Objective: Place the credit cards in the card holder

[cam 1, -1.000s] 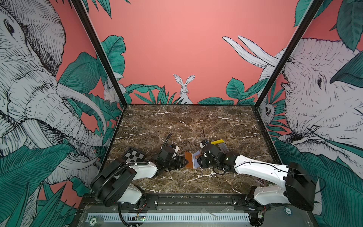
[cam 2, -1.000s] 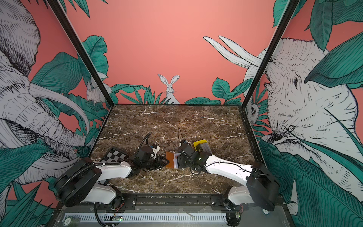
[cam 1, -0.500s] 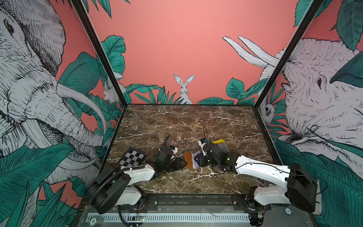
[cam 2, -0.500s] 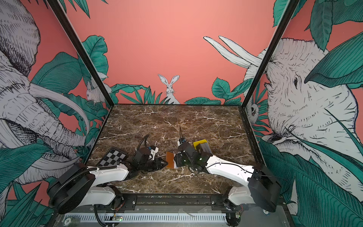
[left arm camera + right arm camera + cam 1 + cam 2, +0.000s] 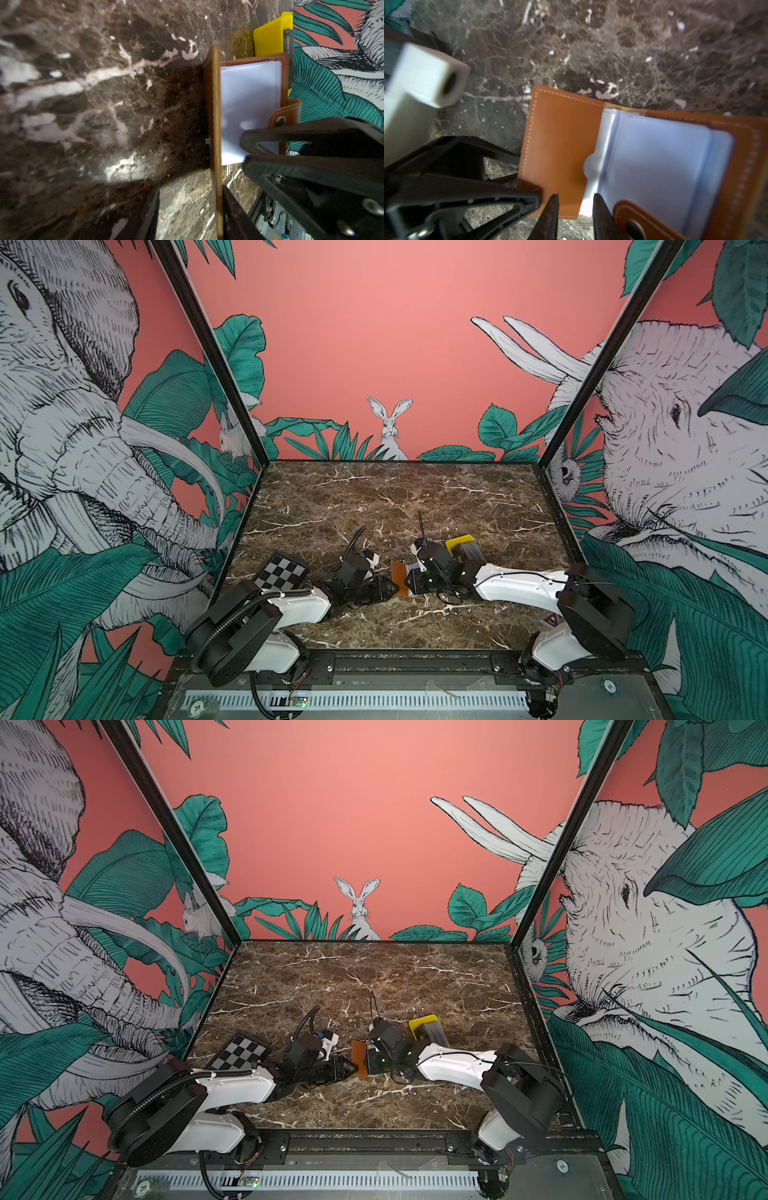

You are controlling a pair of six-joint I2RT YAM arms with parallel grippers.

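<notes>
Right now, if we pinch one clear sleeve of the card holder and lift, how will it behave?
Probably floppy: the sleeves are thin film, fanned and bowed at the free edges. Likely slippery, given the glossy sheen. The card holder is a thin leather booklet, likely light, so it may drag along; its upright cover seems stiffer.

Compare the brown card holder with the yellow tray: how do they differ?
Colour: the card holder is tan-brown stitched leather; the yellow tray is smooth and bright. Contents: the card holder's clear sleeves look empty; the yellow tray holds the dark credit cards. Pose: the card holder is open with one cover raised; the yellow tray lies flat, farther back. Both are small, rectangular and on the marble table.
</notes>
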